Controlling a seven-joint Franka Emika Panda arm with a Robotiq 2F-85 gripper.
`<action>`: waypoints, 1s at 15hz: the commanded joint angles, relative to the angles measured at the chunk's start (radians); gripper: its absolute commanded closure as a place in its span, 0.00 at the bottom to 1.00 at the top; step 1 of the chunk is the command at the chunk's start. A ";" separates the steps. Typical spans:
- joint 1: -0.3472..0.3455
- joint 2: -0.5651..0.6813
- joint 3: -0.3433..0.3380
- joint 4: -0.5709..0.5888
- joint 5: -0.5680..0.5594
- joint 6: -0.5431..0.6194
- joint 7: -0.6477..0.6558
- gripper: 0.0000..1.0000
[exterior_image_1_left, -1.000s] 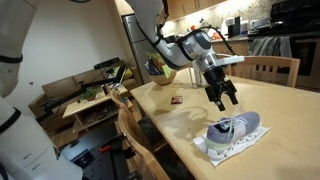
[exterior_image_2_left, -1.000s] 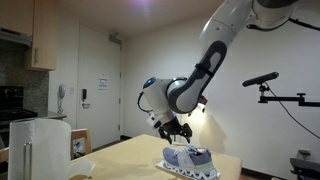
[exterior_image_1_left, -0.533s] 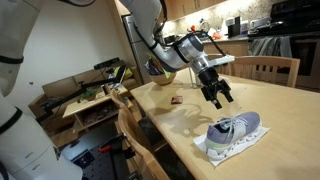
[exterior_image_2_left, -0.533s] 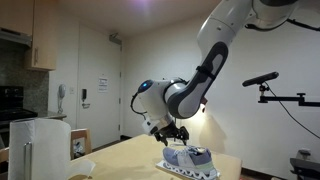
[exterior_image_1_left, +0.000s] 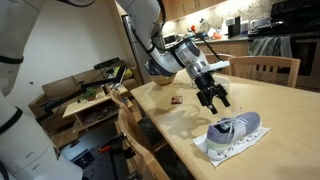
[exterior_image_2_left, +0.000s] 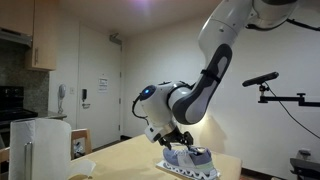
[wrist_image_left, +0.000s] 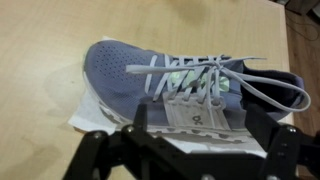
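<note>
The hand (exterior_image_1_left: 214, 99) hangs released over a blue shoe (wrist_image_left: 130, 65), its tongue label (wrist_image_left: 196, 116) unreadable.

Home kitchen: wooden cabinets (exterior_image_2_left: 42, 40), dining table (exterior_image_1_left: 285, 102), chair (exterior_image_1_left: 272, 68).

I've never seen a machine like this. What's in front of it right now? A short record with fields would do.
Gripper: gripper open, in the air above the shoe, holding nothing
Shoe: shoe, bluish-purple with white laces, upright on its sole
Under the shoe: white sheet
Surface: wooden table
Also there: small dark thing, apart from the shoe
</note>
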 joint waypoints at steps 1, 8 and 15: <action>-0.006 -0.035 0.008 -0.063 -0.036 -0.025 0.027 0.00; -0.020 -0.017 0.009 -0.052 -0.045 -0.064 0.003 0.00; -0.047 -0.013 0.012 -0.036 -0.035 -0.076 -0.011 0.32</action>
